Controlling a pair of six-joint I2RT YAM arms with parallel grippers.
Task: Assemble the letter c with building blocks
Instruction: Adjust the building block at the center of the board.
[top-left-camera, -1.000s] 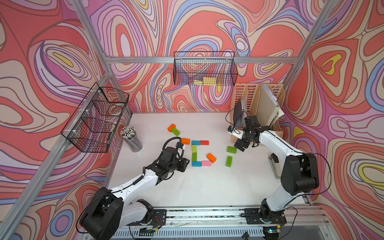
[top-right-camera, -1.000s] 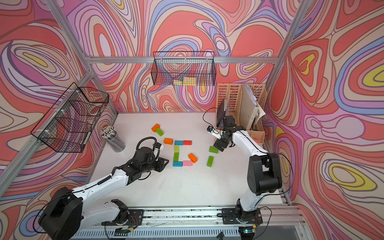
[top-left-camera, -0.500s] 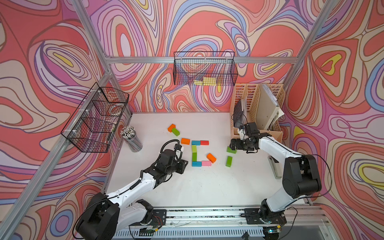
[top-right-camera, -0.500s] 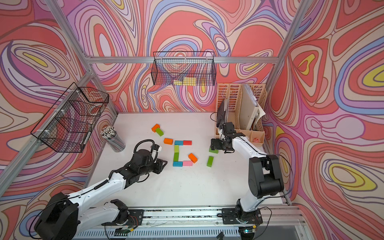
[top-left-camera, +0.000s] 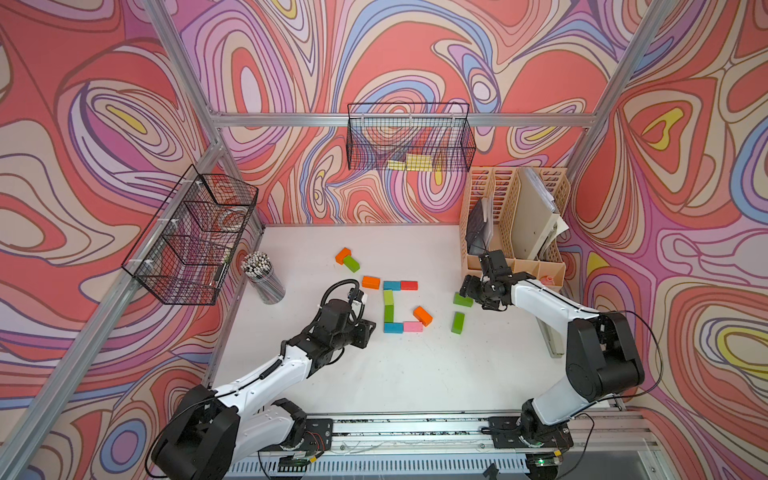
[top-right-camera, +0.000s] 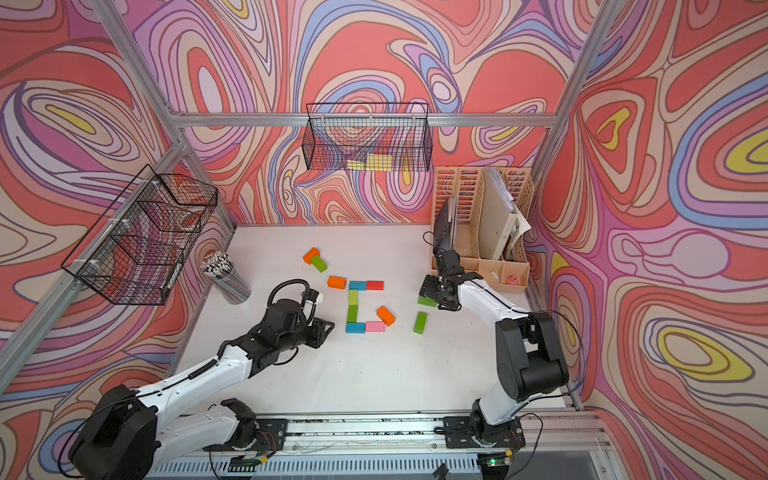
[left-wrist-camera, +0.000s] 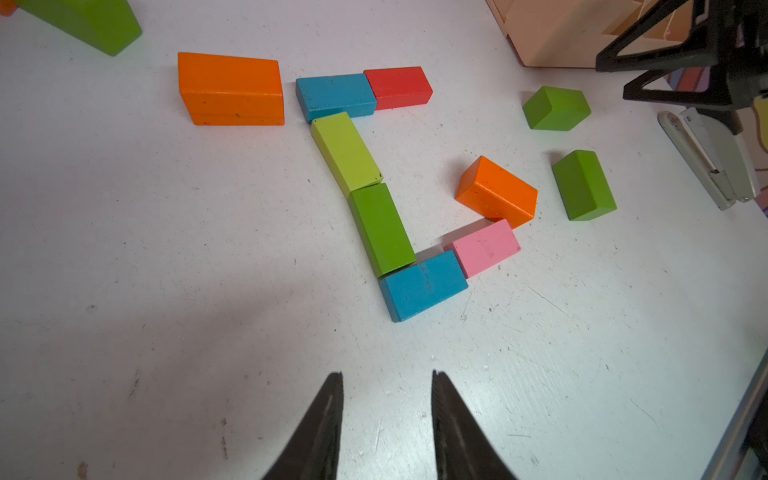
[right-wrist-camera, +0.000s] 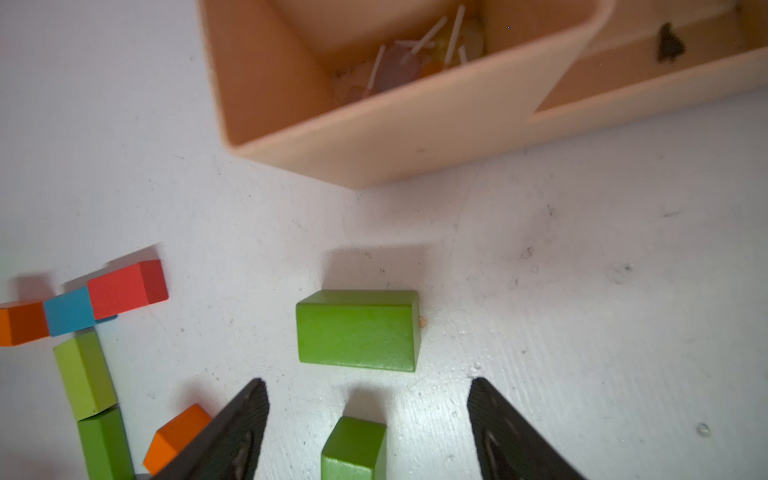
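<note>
On the white table, a blocky C laid flat, mouth toward the right arm's side: far blue block and red block end to end as the far bar, lime block and dark green block in line as the spine, near blue block and pink block as the near bar, each touching the next. Tilted orange block in the mouth of the letter, one corner seemingly against the pink block. Flat orange block just beside the far blue block, on the left arm's side. Farther back, a touching pair: back orange block and back green block. Left arm stretched low from the near rail, white forearm slanting toward the letter. Left gripper aimed at the near blue block yet short of it, fingers a narrow gap apart with nothing between. Right arm rising from its own rail base, bent at the black elbow, white forearm reaching back and inward beside the peach organiser, wrist turned down. Right gripper above the table, fingers spread wide and gripping nothing. Crosswise green block on the table just beyond those fingertips. Lengthwise green block on the table too, seen through the gap between the fingers.
</note>
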